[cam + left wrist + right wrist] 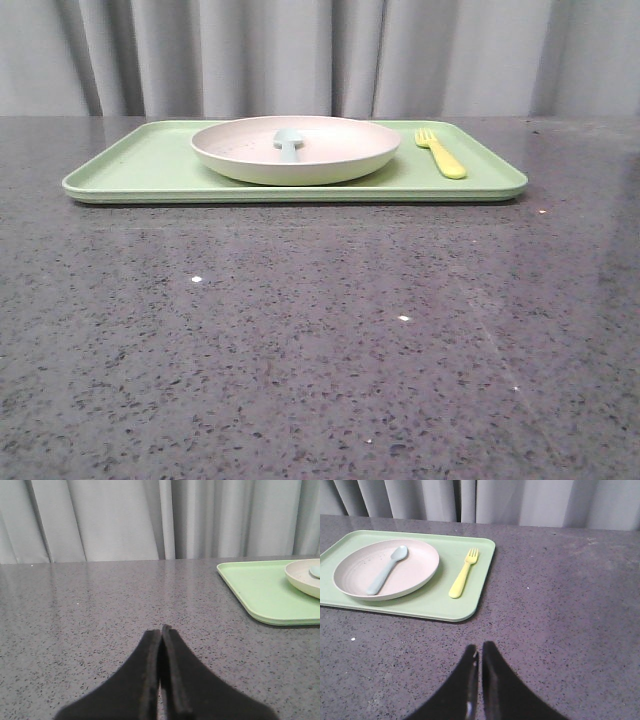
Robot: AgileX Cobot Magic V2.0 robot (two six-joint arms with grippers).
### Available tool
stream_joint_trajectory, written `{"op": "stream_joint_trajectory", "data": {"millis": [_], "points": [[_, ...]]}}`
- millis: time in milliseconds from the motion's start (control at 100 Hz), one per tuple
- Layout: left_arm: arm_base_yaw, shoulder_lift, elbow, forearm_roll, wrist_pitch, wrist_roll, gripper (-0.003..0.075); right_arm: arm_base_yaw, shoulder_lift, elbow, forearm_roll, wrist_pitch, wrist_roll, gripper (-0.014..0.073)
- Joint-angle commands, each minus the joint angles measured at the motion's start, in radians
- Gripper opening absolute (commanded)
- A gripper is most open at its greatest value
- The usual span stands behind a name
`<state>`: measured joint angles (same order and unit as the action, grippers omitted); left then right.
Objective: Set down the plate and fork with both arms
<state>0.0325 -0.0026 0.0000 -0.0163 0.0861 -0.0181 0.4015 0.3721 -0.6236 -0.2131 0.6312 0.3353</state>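
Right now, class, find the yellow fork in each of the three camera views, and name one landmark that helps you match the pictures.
Front view: the fork lies on the green tray, to the right of the plate.
Left wrist view: the fork is not in the picture; only the tray's corner and the plate's edge show.
Right wrist view: the fork lies on the tray beside the plate, tines toward the curtain.
Shared landmark: the green tray.
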Motion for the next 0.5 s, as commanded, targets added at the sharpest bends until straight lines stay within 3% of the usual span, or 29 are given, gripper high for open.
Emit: {"op": "stream_joint_trajectory", "data": {"millis": [0,150,320,490], "points": [[0.001,-0.033,0.012,-0.001,-0.086,-0.006,-0.002,-0.002,0.006,-0.023,-0.028,-0.079,-0.001,0.0035],[0.001,-0.033,0.012,-0.001,-0.086,-0.006,-0.002,-0.007,0.006,-0.001,-0.028,-0.101,-0.001,0.0035],[0.001,-0.033,0.012,-0.001,-0.086,-0.006,-0.002,-0.056,-0.002,0.085,0.001,-0.226,-0.004,0.0035],[0.001,-0.033,0.012,-0.001,-0.086,-0.006,-0.002,-0.172,-0.039,0.192,0.107,-0.397,-0.131,0.0035]]}}
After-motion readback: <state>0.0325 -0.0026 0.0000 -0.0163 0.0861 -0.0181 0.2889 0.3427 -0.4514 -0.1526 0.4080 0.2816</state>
